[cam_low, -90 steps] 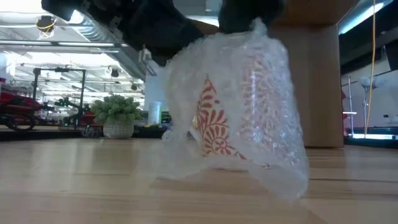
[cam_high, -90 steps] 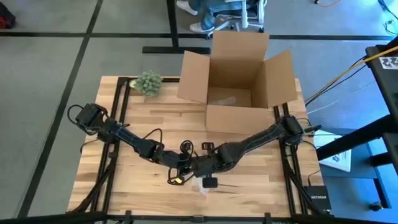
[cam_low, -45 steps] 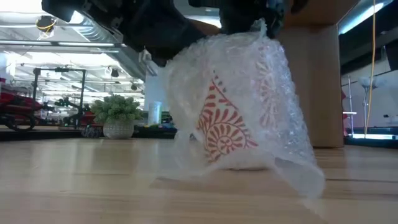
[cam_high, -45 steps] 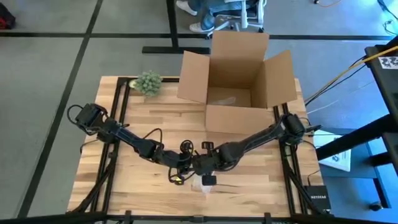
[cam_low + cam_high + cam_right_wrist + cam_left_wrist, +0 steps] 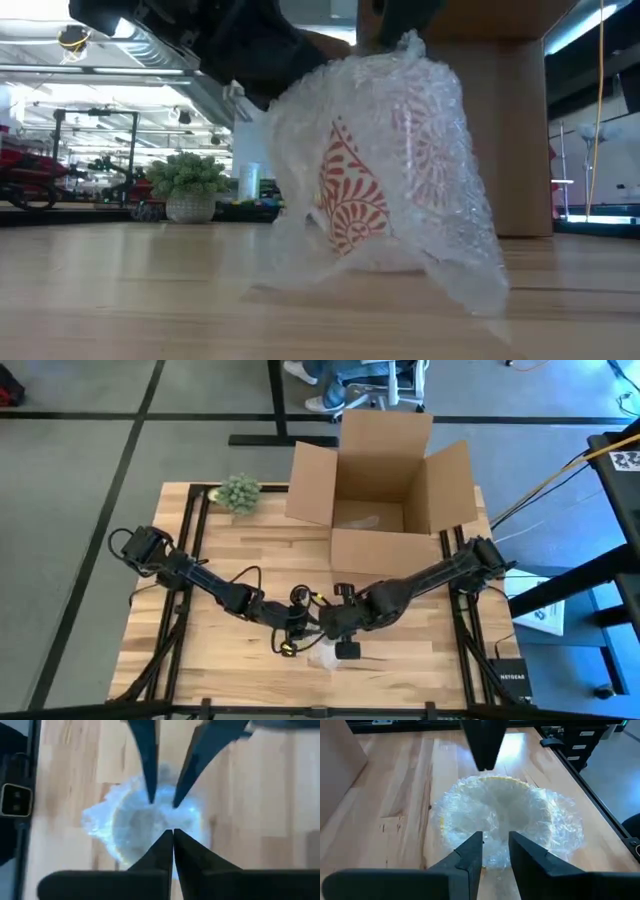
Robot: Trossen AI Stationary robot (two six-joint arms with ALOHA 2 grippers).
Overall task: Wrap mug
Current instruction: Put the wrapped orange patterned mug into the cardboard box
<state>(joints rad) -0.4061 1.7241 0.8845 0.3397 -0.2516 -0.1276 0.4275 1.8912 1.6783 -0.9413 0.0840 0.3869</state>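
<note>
A white mug (image 5: 365,205) with a red pattern stands on the wooden table near its front edge, shrouded in clear bubble wrap (image 5: 450,180). From above, the wrap (image 5: 500,810) dips into the mug's mouth. Both grippers stand right over the mug (image 5: 325,657). My left gripper (image 5: 495,851) comes from the table's left, its fingers a narrow gap apart with wrap between them. My right gripper (image 5: 173,834) comes from the right and is shut above the wrap. My left gripper has the bubble wrap at the mug's rim (image 5: 495,837) between its two fingers, slanting down from the table's left. One layer or several, I cannot tell. My right gripper is shut on nothing above the mug's mouth, fingers pointing down. The wrap hangs slack down the mug's sides.
An open cardboard box (image 5: 385,490) stands at the table's far side, its wall (image 5: 510,130) right behind the mug in the low view. A small potted plant (image 5: 238,492) sits at the far left corner. Bare wood lies left and right of the mug.
My right arm has swung a little toward the table's right edge, its gripper staying over the mug. The wrapped mug has turned slightly, its red pattern shifting. The wrap's loose lower flap on the right has swung out and settled back.
</note>
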